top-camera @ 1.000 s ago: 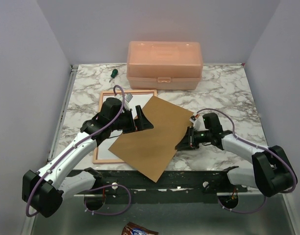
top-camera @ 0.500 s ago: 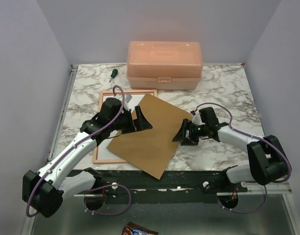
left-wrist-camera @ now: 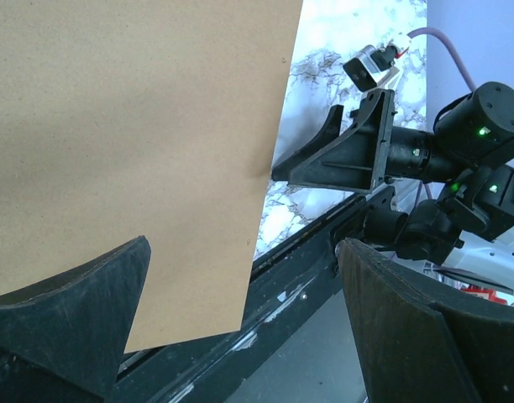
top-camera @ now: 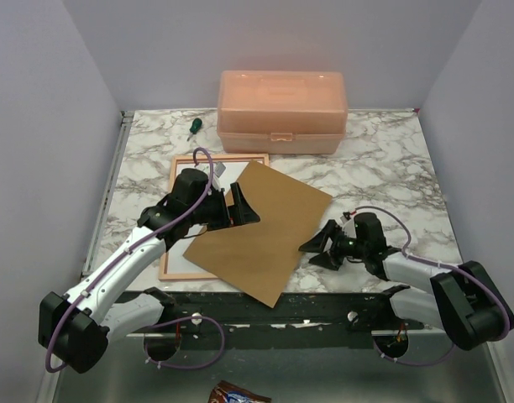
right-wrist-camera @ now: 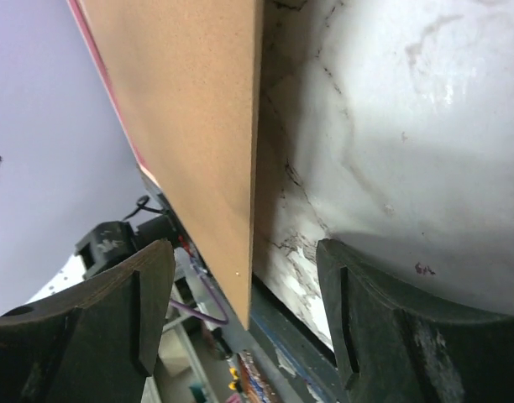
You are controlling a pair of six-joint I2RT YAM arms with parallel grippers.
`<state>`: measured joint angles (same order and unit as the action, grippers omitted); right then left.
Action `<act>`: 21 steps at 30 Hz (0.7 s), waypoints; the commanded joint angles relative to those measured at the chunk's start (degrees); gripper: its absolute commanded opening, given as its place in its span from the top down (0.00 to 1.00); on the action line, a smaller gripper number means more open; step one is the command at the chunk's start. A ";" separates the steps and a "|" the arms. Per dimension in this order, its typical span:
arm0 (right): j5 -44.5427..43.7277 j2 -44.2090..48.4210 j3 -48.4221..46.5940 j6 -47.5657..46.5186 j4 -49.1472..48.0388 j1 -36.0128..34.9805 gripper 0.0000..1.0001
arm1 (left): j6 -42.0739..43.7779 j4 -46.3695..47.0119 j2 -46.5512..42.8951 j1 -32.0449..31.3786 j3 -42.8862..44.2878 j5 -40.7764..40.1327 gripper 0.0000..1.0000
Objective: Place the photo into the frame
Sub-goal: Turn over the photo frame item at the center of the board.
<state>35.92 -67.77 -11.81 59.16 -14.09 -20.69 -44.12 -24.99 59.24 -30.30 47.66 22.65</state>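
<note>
The frame lies flat at the table's left, its pale rim around a whitish inside. A brown backing board lies tilted across the frame's right half and reaches the table's near edge. The photo is hidden. My left gripper is open over the board's left part. In the left wrist view the board fills the space beyond the left gripper. My right gripper is open, just off the board's right edge. In the right wrist view that edge runs down between the right gripper's spread jaws, touching neither finger.
A peach plastic box stands at the back of the marble table. A green-handled screwdriver lies to its left. A black rail runs along the near edge. Walls close in both sides.
My right gripper has opened and let go of the board's right edge, then drawn back toward the near right. The board has settled slightly leftward. The left arm has not moved.
</note>
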 commanded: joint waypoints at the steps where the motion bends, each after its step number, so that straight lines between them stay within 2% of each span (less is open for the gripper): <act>1: -0.57 -0.30 3.23 7.62 -12.00 -0.36 0.26 | 0.45 0.60 -1.23 0.47 -0.55 -0.56 0.04; 4: -0.85 -4.35 3.74 8.70 -16.42 -0.41 0.31 | 0.23 0.75 -1.45 0.49 -0.64 -0.29 0.04; 9: -0.55 -13.91 5.02 11.57 -29.04 -0.41 0.42 | 0.03 0.87 -2.24 0.51 -0.54 -0.25 0.04; 16: 0.46 -25.81 5.57 15.43 -45.95 -0.40 0.51 | -0.12 0.31 -3.30 0.50 -0.41 -0.33 0.04; 21: 1.09 -28.59 4.22 14.69 -47.32 -0.40 0.73 | -0.59 0.59 -4.08 0.51 -0.55 0.01 0.04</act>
<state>36.91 -94.54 -7.49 73.76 -55.72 -20.69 -44.29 -24.99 56.75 -30.06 47.37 22.65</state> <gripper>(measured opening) 0.332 0.963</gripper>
